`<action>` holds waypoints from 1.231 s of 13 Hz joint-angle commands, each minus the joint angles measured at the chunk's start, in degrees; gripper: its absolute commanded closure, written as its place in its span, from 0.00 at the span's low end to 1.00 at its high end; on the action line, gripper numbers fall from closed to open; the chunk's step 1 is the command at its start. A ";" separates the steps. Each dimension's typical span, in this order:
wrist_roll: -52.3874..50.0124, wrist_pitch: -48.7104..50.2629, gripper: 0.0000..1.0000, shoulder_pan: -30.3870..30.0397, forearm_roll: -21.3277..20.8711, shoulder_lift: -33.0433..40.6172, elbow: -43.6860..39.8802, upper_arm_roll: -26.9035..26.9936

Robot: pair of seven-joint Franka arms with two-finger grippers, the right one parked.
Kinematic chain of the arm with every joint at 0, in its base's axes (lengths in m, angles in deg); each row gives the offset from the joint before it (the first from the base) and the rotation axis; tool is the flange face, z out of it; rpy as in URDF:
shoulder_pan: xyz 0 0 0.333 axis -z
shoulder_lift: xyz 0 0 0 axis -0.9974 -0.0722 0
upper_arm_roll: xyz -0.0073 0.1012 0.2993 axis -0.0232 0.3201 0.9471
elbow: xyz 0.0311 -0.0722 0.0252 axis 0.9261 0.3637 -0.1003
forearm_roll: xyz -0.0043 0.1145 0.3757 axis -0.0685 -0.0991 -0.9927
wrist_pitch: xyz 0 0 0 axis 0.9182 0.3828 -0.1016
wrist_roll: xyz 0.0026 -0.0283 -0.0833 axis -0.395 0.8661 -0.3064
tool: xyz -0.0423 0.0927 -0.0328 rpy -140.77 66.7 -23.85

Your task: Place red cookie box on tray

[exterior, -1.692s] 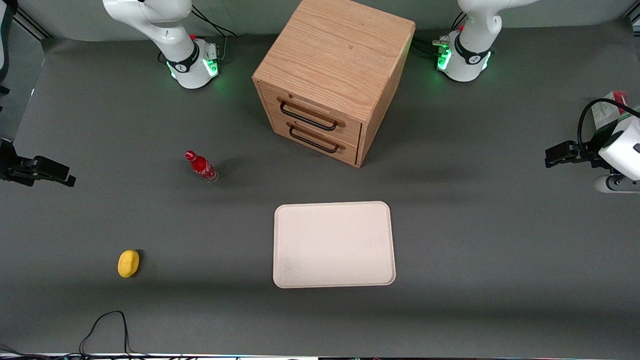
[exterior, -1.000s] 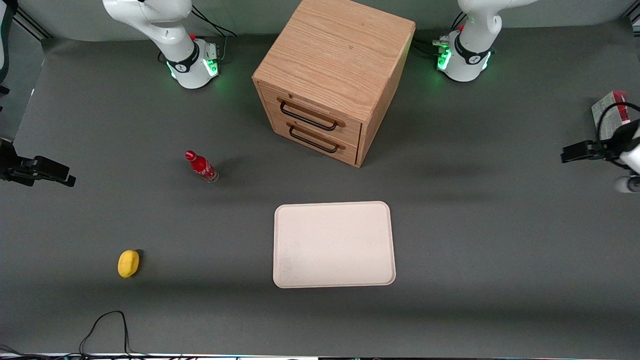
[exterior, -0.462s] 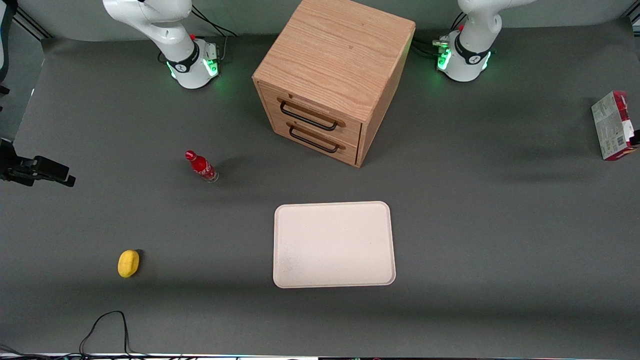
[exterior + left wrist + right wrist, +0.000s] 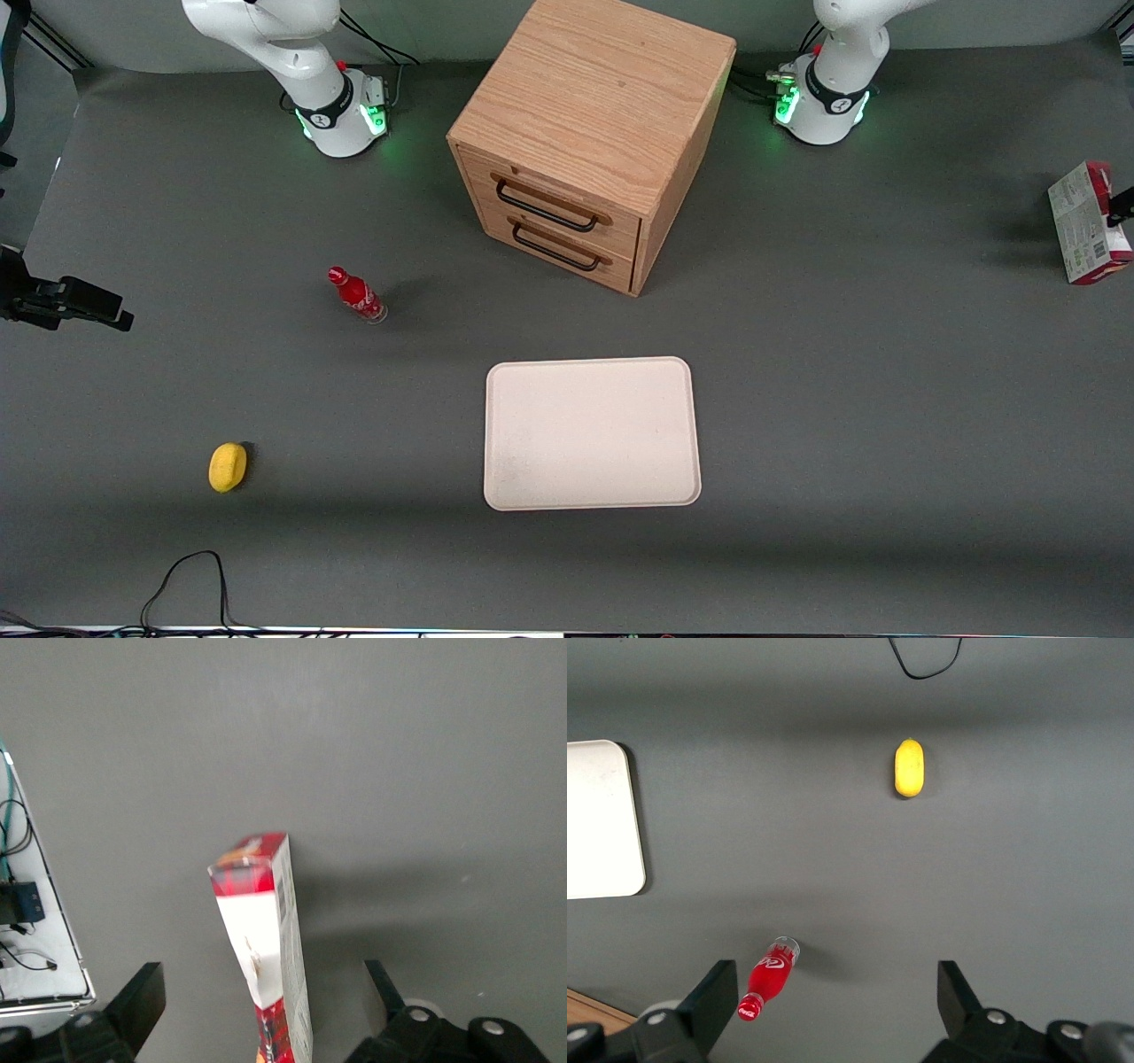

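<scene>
In the front view, the red cookie box (image 4: 1088, 223) is seen standing on a thin edge at the working arm's end of the table (image 4: 886, 399), well apart from the tray (image 4: 592, 433). Only a small dark tip of the gripper (image 4: 1122, 206) is seen there, right at the box. The tray is flat and cream-white, and nothing is in it. The wooden cabinet (image 4: 585, 142) is farther from the camera than the tray, and both of its drawers are shut. A small red bottle (image 4: 356, 295) and a yellow lemon (image 4: 228, 467) lie toward the parked arm's end.

In the left wrist view, the gripper (image 4: 264, 1003) is seen spread wide, with one finger on each side of the red cookie box (image 4: 266, 939) and neither touching it. The box is not held yet. The step looks like the grab. The fingers should be brought lower and kept even on both flat sides, because a thin box can be tipped by one finger.

In the right wrist view, part of the tray (image 4: 602, 819) is seen bare, with the bottle (image 4: 767, 979) and lemon (image 4: 909, 767) near.
</scene>
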 commanded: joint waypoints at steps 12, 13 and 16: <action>1.42 -0.26 1.00 -3.44 3.98 -8.77 -2.01 -1.18; 1.42 0.97 1.00 -3.44 3.98 -8.60 -3.41 -2.66; -0.85 10.61 1.00 -2.91 4.33 -8.25 -10.86 -9.42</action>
